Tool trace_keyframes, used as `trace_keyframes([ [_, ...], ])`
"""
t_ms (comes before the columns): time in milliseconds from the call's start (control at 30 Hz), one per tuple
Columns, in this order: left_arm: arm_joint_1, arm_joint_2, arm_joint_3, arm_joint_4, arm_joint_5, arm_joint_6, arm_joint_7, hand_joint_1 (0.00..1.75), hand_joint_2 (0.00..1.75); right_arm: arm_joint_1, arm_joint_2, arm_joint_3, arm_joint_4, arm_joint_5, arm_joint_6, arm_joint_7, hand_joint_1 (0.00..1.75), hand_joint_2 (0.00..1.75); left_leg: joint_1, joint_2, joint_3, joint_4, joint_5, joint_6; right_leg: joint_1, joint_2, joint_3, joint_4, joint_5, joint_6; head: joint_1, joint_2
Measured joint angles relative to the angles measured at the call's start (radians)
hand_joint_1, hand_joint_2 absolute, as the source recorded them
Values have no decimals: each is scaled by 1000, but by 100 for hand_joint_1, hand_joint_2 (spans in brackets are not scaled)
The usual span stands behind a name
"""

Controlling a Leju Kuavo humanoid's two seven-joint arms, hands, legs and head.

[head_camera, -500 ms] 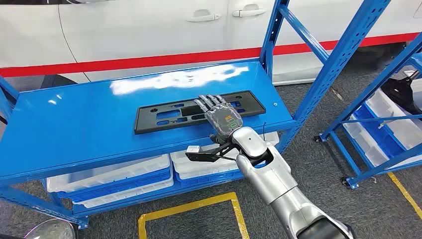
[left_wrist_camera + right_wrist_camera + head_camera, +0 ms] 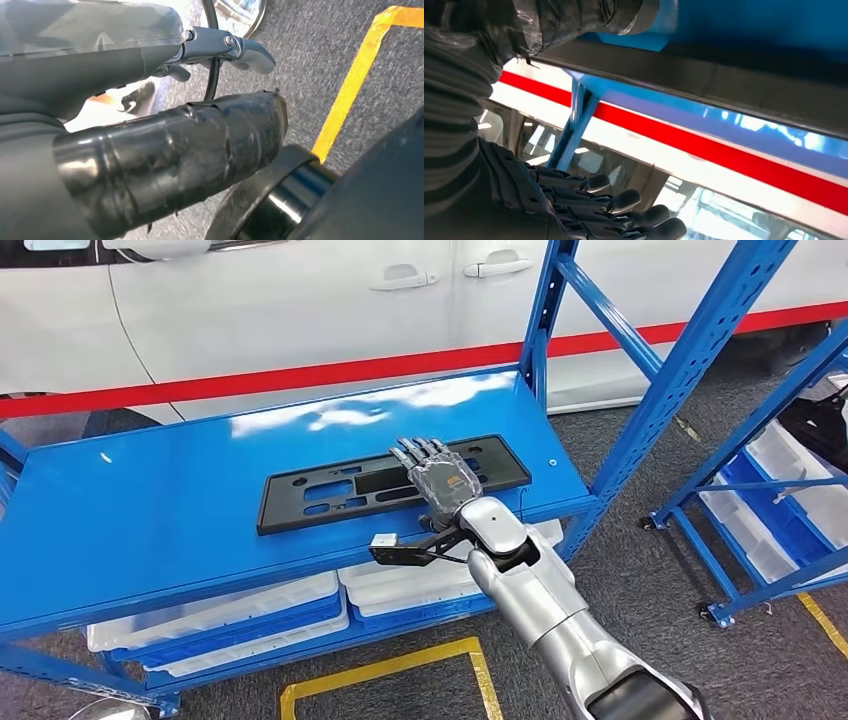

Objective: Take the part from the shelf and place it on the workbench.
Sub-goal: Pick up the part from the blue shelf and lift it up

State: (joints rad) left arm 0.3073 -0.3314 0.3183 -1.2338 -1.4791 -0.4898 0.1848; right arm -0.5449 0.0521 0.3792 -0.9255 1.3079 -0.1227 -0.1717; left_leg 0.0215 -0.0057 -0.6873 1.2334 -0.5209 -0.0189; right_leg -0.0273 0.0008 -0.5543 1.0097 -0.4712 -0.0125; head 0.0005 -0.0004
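My right hand [image 2: 440, 476] lies palm-down over the part [image 2: 392, 482], a long flat black plate with cut-out slots. The plate sits on the blue shelf [image 2: 160, 520], toward the shelf's right end and roughly midway between its front and back edges, running lengthwise and slightly skewed. My fingers [image 2: 418, 451] stretch forward across the plate's right-hand portion, reaching toward its far edge.

In the right wrist view the fingers [image 2: 624, 200] are extended side by side above the plate's dark edge [image 2: 704, 75], and the thumb [image 2: 589, 15] is on the other side of that edge. The plate sits between thumb and fingers, but I cannot tell whether they are pressing on it or only bracketing it.

My left hand [image 2: 150, 145] hangs low. The left wrist view looks down past the taped thumb to grey floor [image 2: 320, 55] and a yellow floor line [image 2: 350, 90]. Whether those fingers are curled or apart I cannot tell.

Around me: white and blue bins [image 2: 250, 610] on the level below the shelf. A white car [image 2: 300, 300] stands behind the shelf, with a red stripe [image 2: 300, 372] running along it. A second blue rack [image 2: 770, 510] with more bins stands off the shelf's right end. Yellow marking [image 2: 400, 660] is on the floor in front of the shelf.
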Motion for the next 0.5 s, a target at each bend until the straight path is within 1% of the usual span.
trace_keyframes([
  [33, -2, 0, 2, 4, -6, -1, -4, 0, 0, -4, 3, 0, 12, -2, -1, 1, 0, 175, 3, 1, 21, -68, 48, -3, -3, 1, 9, 3, -9, 5, 0, 0],
  [67, -6, 0, 3, 10, -11, -1, -8, 0, 0, -9, 7, -1, 26, -5, -2, 2, 0, 175, 2, 2, 45, -131, 81, -4, -4, 2, 15, 6, -17, 11, -1, 0],
  [100, -10, 0, 5, 15, -16, -2, -12, 0, 0, -15, 11, -1, 39, -8, -3, 3, 0, 175, 1, 3, 65, -177, 97, 0, -4, 3, 17, 8, -23, 18, -1, 0],
  [133, -15, 0, 7, 20, -20, -3, -15, 0, 0, -20, 13, -2, 53, -11, -3, 4, 0, 175, -2, 2, 74, -199, 97, 7, -2, 4, 18, 8, -27, 25, -1, 0],
  [167, -19, 0, 8, 25, -23, -4, -18, 0, 0, -25, 16, -3, 66, -14, -4, 5, 0, 175, -6, 1, 77, -202, 88, 16, -1, 4, 18, 6, -29, 31, -2, 0],
  [200, -21, 0, 9, 28, -26, -4, -20, 0, 0, -29, 19, -4, 76, -16, -5, 6, 0, 175, -7, -1, 79, -205, 85, 27, -1, 3, 19, 3, -30, 37, -1, 0],
  [233, -22, 0, 11, 31, -28, -4, -21, 0, 0, -32, 22, -4, 86, -17, -5, 7, 0, 175, -6, -1, 82, -209, 84, 35, -3, 2, 22, 3, -33, 42, -1, 0],
  [267, -24, 0, 12, 33, -29, -4, -23, 0, 0, -36, 24, -4, 95, -18, -5, 8, 0, 175, -5, -1, 88, -214, 83, 43, -4, 2, 19, 16, -41, 45, -1, 0],
  [300, -26, 0, 12, 36, -30, -4, -24, 0, 0, -42, 26, -5, 105, -19, -6, 9, 0, 175, -4, -1, 94, -219, 82, 51, -4, 2, 4, 50, -58, 48, -1, 0],
  [333, -29, 0, 13, 40, -31, -4, -26, 0, 0, -47, 27, -6, 116, -21, -7, 10, 0, 175, -4, -1, 99, -221, 79, 57, -4, 2, -26, 106, -82, 48, 0, 0],
  [367, -32, 0, 13, 43, -32, -4, -29, 0, 0, -52, 29, -7, 131, -21, -8, 10, 0, 175, -6, 0, 102, -222, 76, 63, -2, 2, -67, 176, -107, 48, -1, 0],
  [400, -34, 0, 14, 48, -33, -4, -32, 0, 0, -55, 30, -8, 147, -22, -8, 10, 0, 175, -8, 0, 105, -221, 72, 67, 0, 2, -110, 241, -124, 47, -1, 0],
  [433, -35, 0, 14, 52, -34, -3, -34, 0, 0, -56, 32, -10, 163, -22, -8, 10, 0, 175, -11, -2, 110, -220, 67, 70, 1, 1, -142, 282, -125, 45, -1, 0],
  [467, -36, 1, 15, 56, -35, -3, -35, 0, 0, -57, 33, -11, 178, -22, -8, 10, 0, 175, -14, -3, 116, -219, 62, 72, 3, 2, -157, 286, -104, 41, -1, 0],
  [500, -36, 1, 15, 59, -37, -3, -35, 0, 0, -60, 35, -11, 192, -21, -8, 10, 0, 175, -18, -5, 124, -218, 56, 72, 6, 2, -154, 254, -67, 36, -1, 0],
])
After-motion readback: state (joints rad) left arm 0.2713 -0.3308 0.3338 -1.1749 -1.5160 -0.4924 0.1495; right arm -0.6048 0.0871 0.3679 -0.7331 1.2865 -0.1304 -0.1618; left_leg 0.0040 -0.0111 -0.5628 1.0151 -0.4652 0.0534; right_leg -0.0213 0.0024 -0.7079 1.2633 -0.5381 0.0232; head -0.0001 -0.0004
